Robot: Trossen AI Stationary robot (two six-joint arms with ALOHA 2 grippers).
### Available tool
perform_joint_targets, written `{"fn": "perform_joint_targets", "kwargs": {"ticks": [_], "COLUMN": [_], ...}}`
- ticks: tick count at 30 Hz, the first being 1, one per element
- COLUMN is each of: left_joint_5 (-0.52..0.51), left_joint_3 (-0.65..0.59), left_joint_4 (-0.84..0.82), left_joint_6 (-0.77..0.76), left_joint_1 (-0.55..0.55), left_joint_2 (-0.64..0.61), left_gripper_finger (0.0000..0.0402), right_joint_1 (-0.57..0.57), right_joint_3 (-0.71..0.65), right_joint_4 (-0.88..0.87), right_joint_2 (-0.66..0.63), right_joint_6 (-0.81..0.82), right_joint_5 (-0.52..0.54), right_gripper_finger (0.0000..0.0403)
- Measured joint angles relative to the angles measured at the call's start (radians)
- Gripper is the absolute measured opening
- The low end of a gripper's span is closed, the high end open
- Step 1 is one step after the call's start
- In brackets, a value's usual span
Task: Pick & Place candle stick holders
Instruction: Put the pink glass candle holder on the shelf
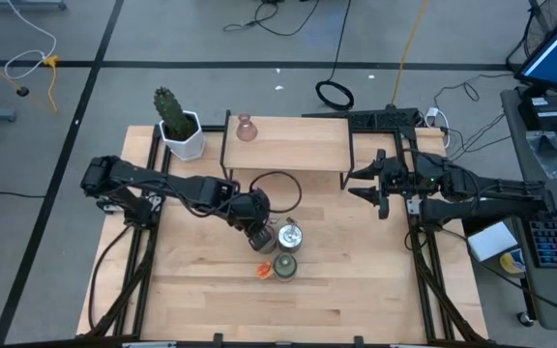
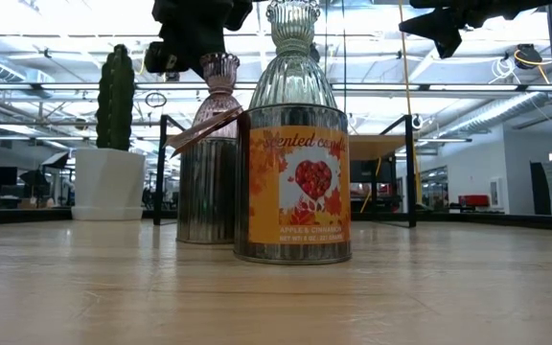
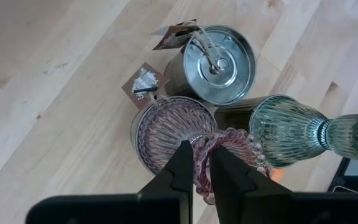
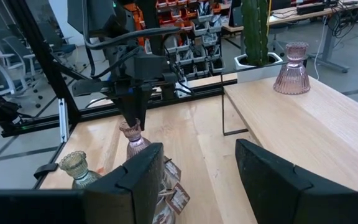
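Observation:
A pinkish glass holder [image 3: 166, 127] stands upright on a silvery tin [image 2: 204, 196] mid-table, and my left gripper [image 3: 202, 152] is shut on its top from above. Beside it an olive-green glass holder [image 2: 292, 67] stands on an orange-labelled tin [image 2: 292, 182]. A second silvery lidded tin [image 3: 219, 62] with paper tags stands next to them. Another pinkish holder [image 1: 246, 128] stands on the raised wooden shelf [image 1: 288, 145] at the back. My right gripper [image 1: 368, 184] hangs open and empty at the right, above the table. My left gripper holds the pinkish holder by the rim of its small top cup [image 3: 229, 138]. The rim wall is pinched with one finger inside the cup and one outside. The fingers [image 3: 182, 168] come from above, pointing down. The holder stays upright below them, its flared base at the tin's top.
A white pot with a green cactus [image 1: 180, 130] stands at the shelf's left end. A black cable loop [image 1: 277, 188] hangs from my left arm. A small orange tag sticks out from the nearest tin. Bare wood shows toward the near edge [image 1: 288, 319].

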Motion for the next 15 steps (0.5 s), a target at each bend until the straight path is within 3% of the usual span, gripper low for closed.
{"fn": "perform_joint_targets", "kwargs": {"ticks": [15], "left_joint_5": [0.033], "left_joint_3": [0.187], "left_joint_4": [-0.182], "left_joint_6": [0.016], "left_joint_1": [0.006], "left_joint_2": [-0.001], "left_gripper_finger": [0.0027], "right_joint_1": [0.0], "right_joint_3": [0.0], "right_joint_4": [0.005], "right_joint_2": [0.0], "right_joint_6": [0.018], "right_joint_5": [0.0], "right_gripper_finger": [0.0194]}}
